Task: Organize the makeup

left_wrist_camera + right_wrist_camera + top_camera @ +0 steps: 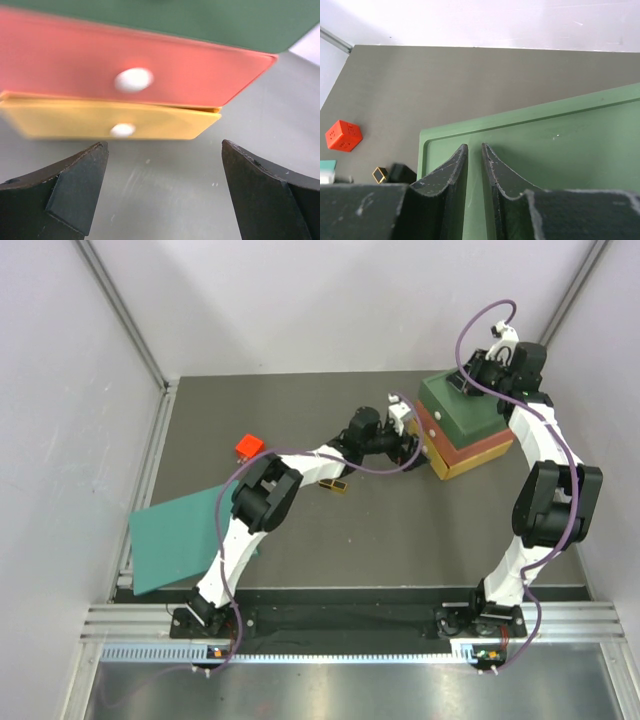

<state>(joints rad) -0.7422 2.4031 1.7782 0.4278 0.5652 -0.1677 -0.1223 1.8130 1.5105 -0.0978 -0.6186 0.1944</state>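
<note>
We're in a robot lab cell: white panels (320, 300) wall in the grey worktop (400, 540), and a metal rail (350, 625) along its near edge carries the left arm (228, 558) and right arm (510, 565).

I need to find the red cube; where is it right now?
Top view: the red cube lies left of centre on the table, just beyond the teal sheet.

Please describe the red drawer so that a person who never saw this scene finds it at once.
Look at the stacked box on the far right of the table. The red drawer is its middle layer, with a white knob. Above it lies the green top, below it the yellow drawer.
</note>
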